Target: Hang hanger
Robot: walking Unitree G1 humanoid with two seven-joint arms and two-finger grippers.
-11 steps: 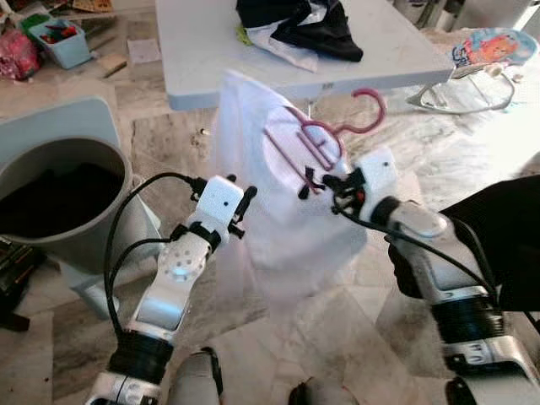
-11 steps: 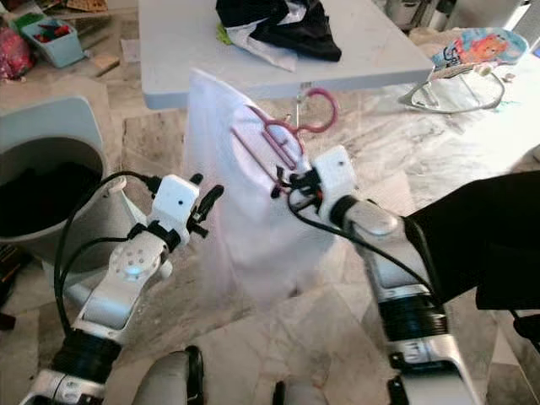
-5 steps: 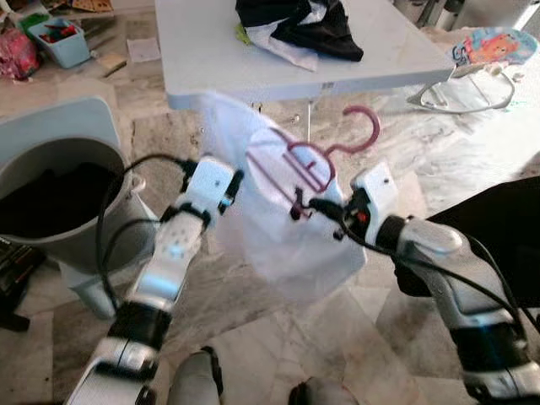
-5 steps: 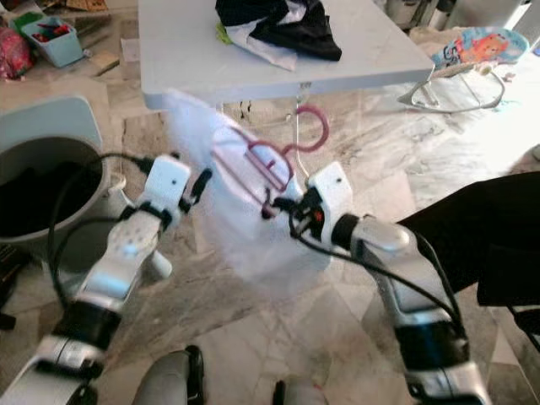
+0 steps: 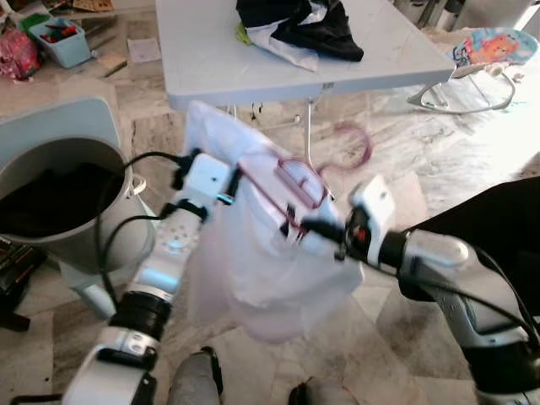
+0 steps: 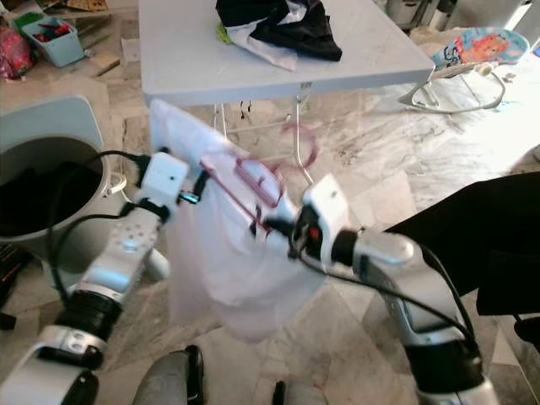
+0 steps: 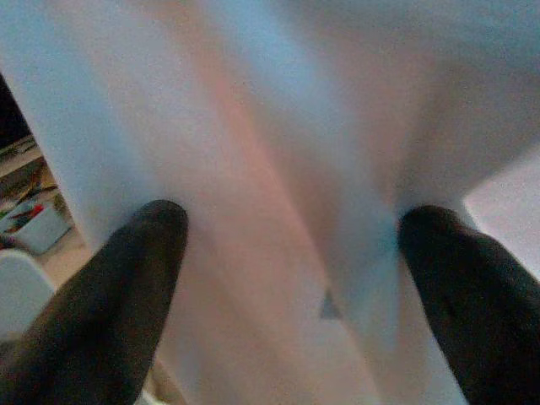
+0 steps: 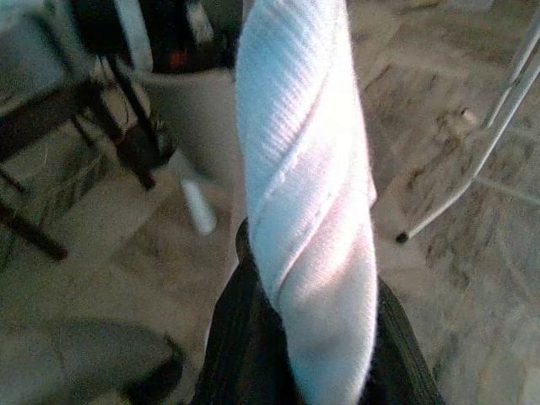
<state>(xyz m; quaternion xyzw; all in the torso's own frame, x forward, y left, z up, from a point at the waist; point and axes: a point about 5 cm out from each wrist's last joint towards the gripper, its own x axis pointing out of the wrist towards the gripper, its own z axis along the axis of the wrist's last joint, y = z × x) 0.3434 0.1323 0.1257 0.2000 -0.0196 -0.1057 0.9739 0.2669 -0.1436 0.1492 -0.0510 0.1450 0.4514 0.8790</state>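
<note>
- Garment (image 5: 253,253): sheer white, almost see-through, pink showing through it; up close in the right wrist view it has a fine ribbed weave.
- Hanger (image 5: 299,181): pink, its hook a paler, blurred pink.
- Arms: silver with black cables; fingers (image 7: 126,295) black.
- Table (image 5: 211,59): pale grey-white top, white legs.
- Clothes (image 5: 299,25) on the table: black and white, a flash of yellow-green at the edge.
- Bin (image 5: 63,245): light grey, dark inside.
- Floor (image 5: 472,135): marbled beige and grey.
- Baby bouncer (image 5: 489,46): light blue with an orange and pink cartoon print.
- Box (image 5: 59,38): light blue, red and green bits inside.
</note>
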